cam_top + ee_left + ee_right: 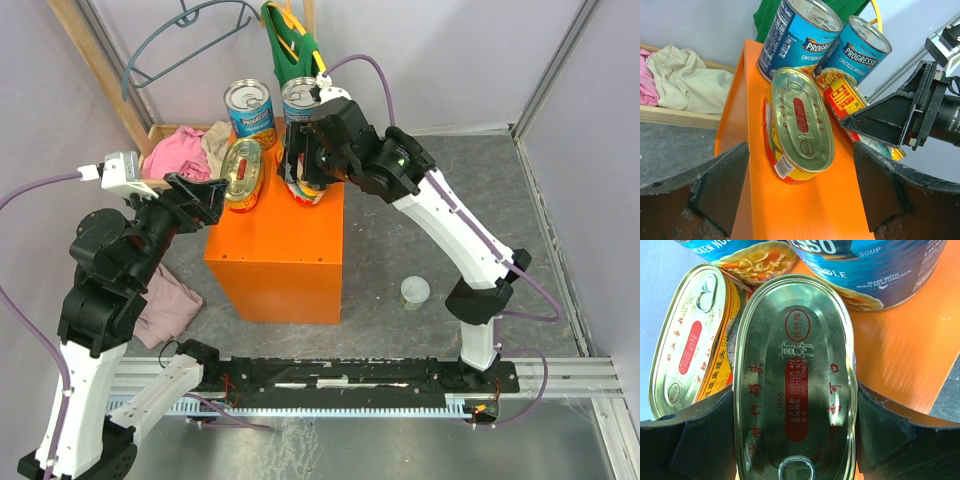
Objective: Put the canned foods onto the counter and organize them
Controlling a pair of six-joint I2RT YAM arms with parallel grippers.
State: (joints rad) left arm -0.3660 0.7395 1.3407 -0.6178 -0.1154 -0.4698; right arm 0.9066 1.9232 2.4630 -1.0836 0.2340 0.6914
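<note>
The counter [280, 260] is a large orange box. At its back stand two tall blue-labelled cans [250, 112] [300, 100]. One flat oval tin [243, 172] [800, 125] lies on the box's left side. My left gripper [205, 200] [800, 195] is open just short of that tin, with nothing between its fingers. My right gripper [305, 172] [795, 435] is shut on the second oval tin [795, 385] [842, 97], holding it by its long sides close beside the first, over the box top. A small white-lidded can [415, 292] stands on the floor to the right of the box.
A wooden tray of pink and beige clothes [185, 148] [685, 85] sits left of the box's back. A pinkish cloth [165, 305] lies on the floor by my left arm. A green garment [290, 45] hangs behind the cans.
</note>
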